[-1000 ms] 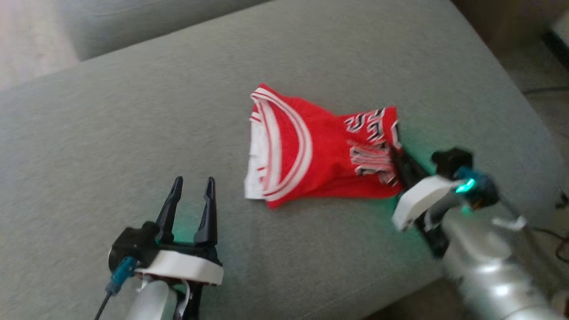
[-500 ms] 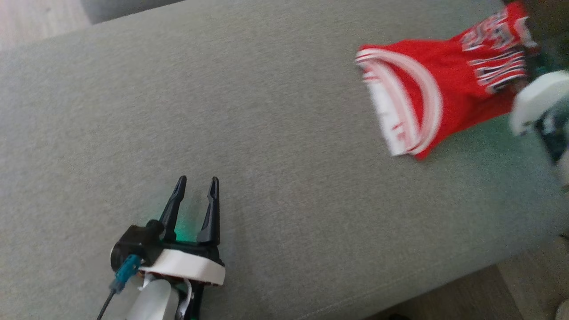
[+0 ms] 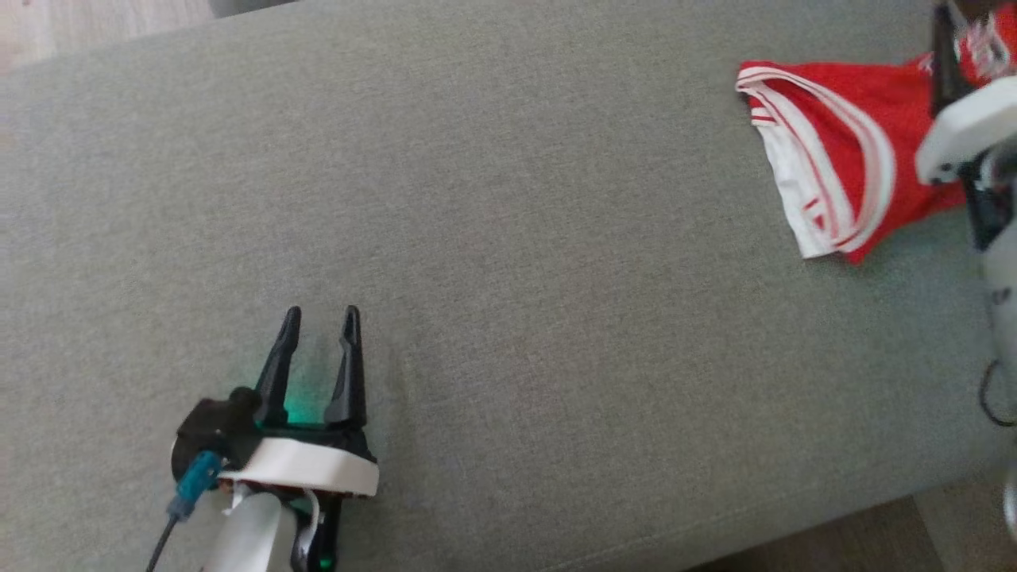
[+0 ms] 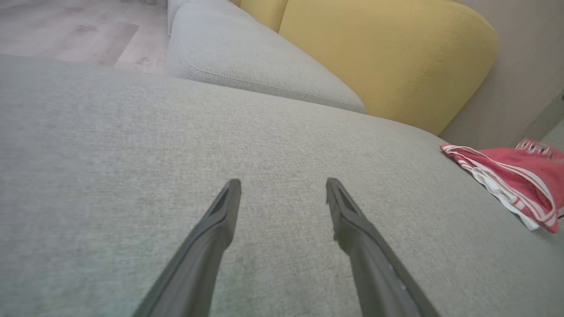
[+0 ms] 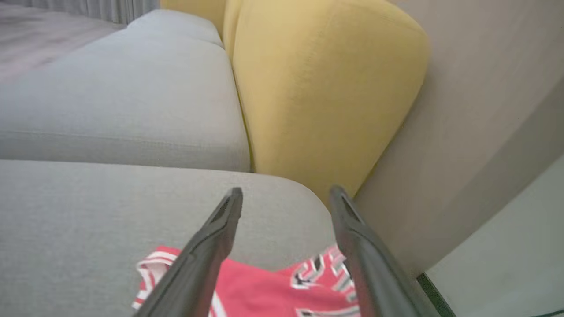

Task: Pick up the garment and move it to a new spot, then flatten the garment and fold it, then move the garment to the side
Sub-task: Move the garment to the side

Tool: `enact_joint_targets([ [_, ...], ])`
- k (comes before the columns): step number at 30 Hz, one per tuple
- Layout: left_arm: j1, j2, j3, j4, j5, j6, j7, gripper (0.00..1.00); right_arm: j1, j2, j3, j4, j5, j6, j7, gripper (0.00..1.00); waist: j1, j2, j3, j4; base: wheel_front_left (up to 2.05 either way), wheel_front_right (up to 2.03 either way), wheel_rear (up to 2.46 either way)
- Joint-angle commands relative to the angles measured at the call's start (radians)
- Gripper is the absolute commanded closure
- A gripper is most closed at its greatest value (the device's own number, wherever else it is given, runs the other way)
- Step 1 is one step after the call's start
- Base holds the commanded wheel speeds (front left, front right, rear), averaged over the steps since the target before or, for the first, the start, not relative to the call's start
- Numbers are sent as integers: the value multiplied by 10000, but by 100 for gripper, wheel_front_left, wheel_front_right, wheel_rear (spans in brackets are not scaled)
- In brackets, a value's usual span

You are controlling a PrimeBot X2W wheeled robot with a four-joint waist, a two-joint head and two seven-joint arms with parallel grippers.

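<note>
The garment (image 3: 842,159) is a red jersey with white trim, lying folded at the far right end of the grey sofa cushion (image 3: 508,238). In the right wrist view, my right gripper (image 5: 286,190) hovers just above the garment (image 5: 264,286), open and empty. Its white cuff (image 3: 965,131) covers the jersey's lettered end in the head view. My left gripper (image 3: 322,311) rests low over the cushion's near left part, open and empty, far from the jersey. The left wrist view has the garment (image 4: 515,176) at its right edge, well beyond the gripper (image 4: 283,181).
A yellow back cushion (image 5: 326,88) stands behind the seat, against a beige wall (image 5: 484,110). A second grey seat cushion (image 4: 246,61) adjoins further along. The seat's front edge (image 3: 794,540) drops to the floor at the lower right. A dark cable (image 3: 993,397) hangs by the right arm.
My right gripper has opened and let go of the garment, which now lies loose on the cushion. The head camera has swung, shifting the whole picture. The left gripper stays open.
</note>
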Motion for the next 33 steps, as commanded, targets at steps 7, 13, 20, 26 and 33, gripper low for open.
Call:
enact_joint_targets([
  [7, -56, 37, 1055, -328, 67, 91, -51, 0, 1157, 1351, -150, -2764, 307, -7, -200, 0, 0, 0, -294, 481, 0, 0, 0],
  [13, 142, 37, 1536, -421, 130, 436, -51, 0, 3044, 2216, -78, -4847, 1014, -7, -202, 0, 0, 0, -760, 1165, 0, 0, 0],
  [20, 664, 37, 2046, -551, 179, 779, -51, 0, 5517, 2630, 141, -5907, 1388, -7, -203, 0, 0, 0, -1358, 1942, 0, 0, 0],
  [26, 1175, 37, 2271, -565, 280, 780, -51, 0, 7113, 2667, 341, -6506, 2080, -7, -204, 0, 0, 0, -1930, 2411, 0, 0, 0],
  [33, 1811, 37, 2234, -602, 405, 783, -51, 0, 8122, 2670, 485, -6582, 2428, -7, -204, 0, 0, 0, -2594, 2587, 0, 0, 0],
])
